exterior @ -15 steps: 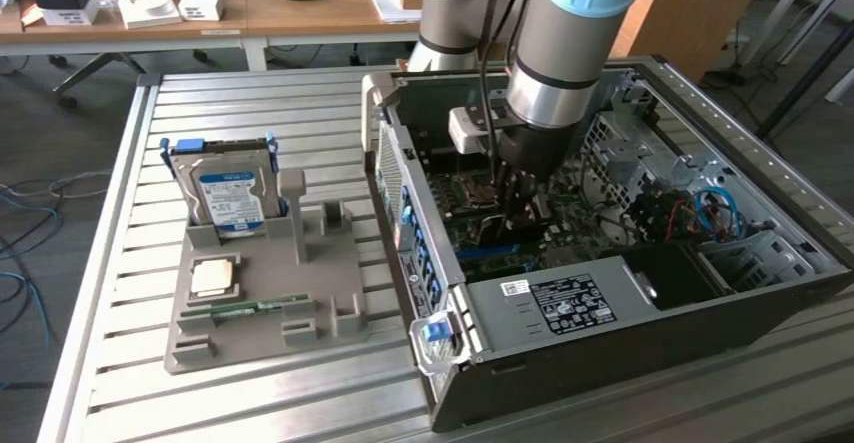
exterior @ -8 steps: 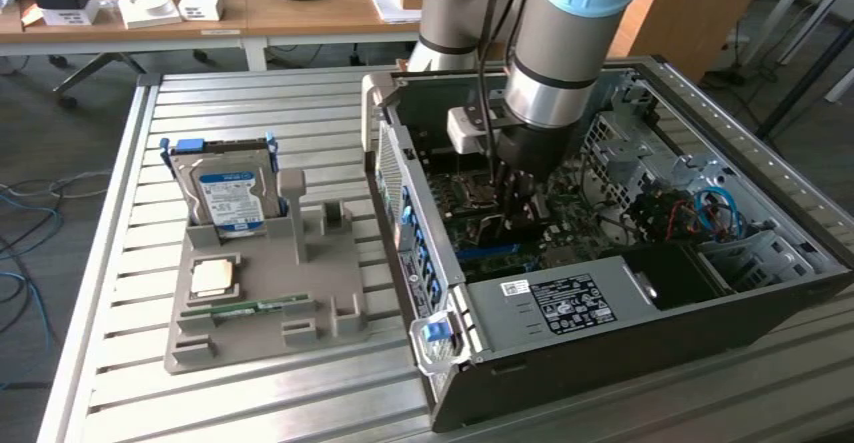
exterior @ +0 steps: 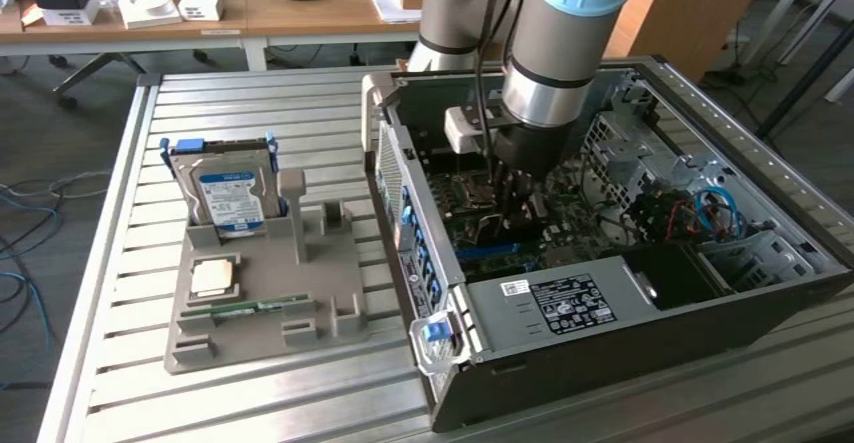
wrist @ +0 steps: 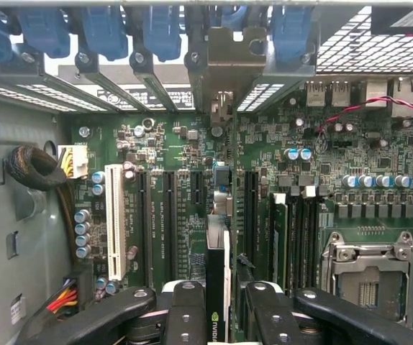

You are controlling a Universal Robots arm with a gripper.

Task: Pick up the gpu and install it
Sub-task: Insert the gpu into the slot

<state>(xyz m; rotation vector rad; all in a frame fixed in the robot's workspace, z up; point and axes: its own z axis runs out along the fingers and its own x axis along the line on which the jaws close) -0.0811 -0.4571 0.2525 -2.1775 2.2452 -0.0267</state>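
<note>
Black fingers [wrist: 185,316] of my end effector [wrist: 217,316] sit at the bottom edge of the wrist picture, closed on the gpu [wrist: 216,287], which I see edge-on as a thin dark card with a pale strip along one side. It hangs upright between the pads, directly over the motherboard [wrist: 278,151], in line with the long black expansion slots [wrist: 196,215] and well to the right of the white slot [wrist: 114,223]. Ahead of it, at the top of the frame, the metal bracket [wrist: 224,68] stands among the blue slot clips [wrist: 106,32]. The empty CPU socket [wrist: 368,269] lies at lower right.

On the exterior view, my arm [exterior: 554,53] reaches down into the open computer case [exterior: 614,263] at centre frame, the end effector [exterior: 521,178] deep among the boards. At left on the slatted table [exterior: 240,93], the grey parts holder [exterior: 307,293] carries the hard drive [exterior: 230,191] standing upright, with a green memory stick [exterior: 247,309] lying lower down.
</note>
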